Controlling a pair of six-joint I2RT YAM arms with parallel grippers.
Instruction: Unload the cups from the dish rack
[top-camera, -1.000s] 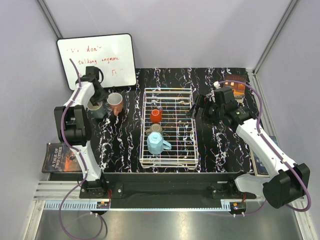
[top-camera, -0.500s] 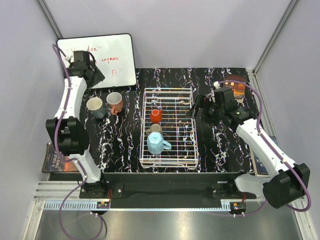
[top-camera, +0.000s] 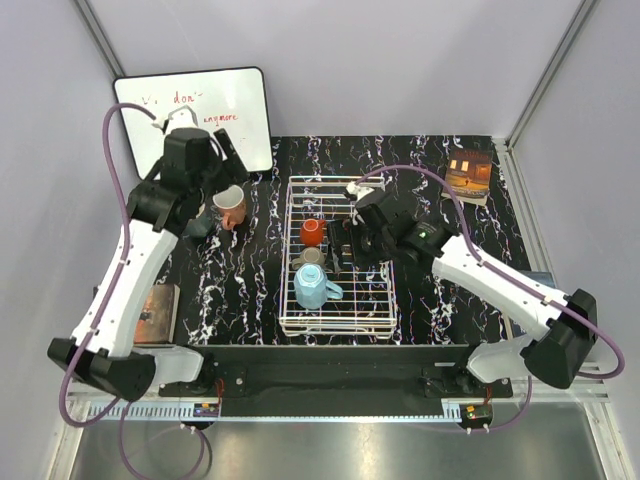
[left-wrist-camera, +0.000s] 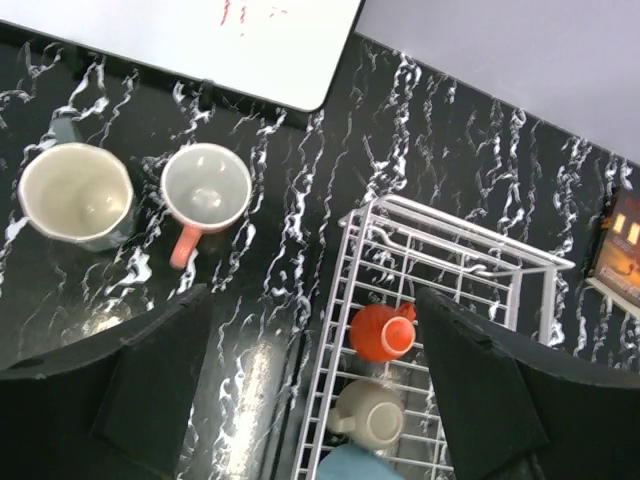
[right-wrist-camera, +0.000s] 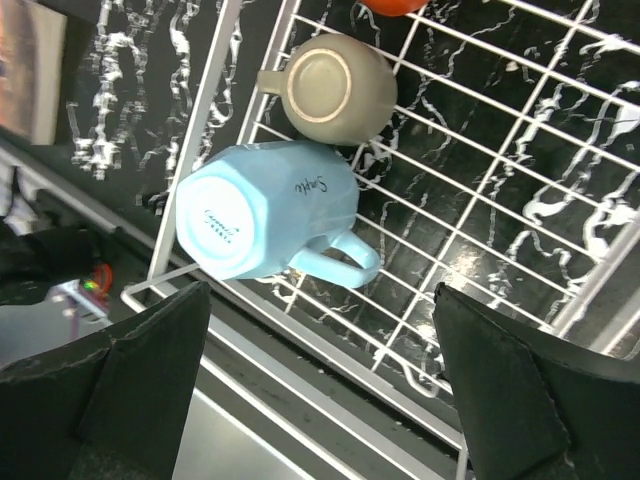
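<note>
Three cups sit in the dish rack: light blue cup at its 6 o'clock end, taupe cup mid-rack, red cup toward 12. The right hand, spread and empty, hangs above; it would do best to straddle the light blue cup's body clear of handle and wires, then lift straight. At 10 o'clock, grey cup and salmon cup stand on the counter near the spread left hand.
</note>
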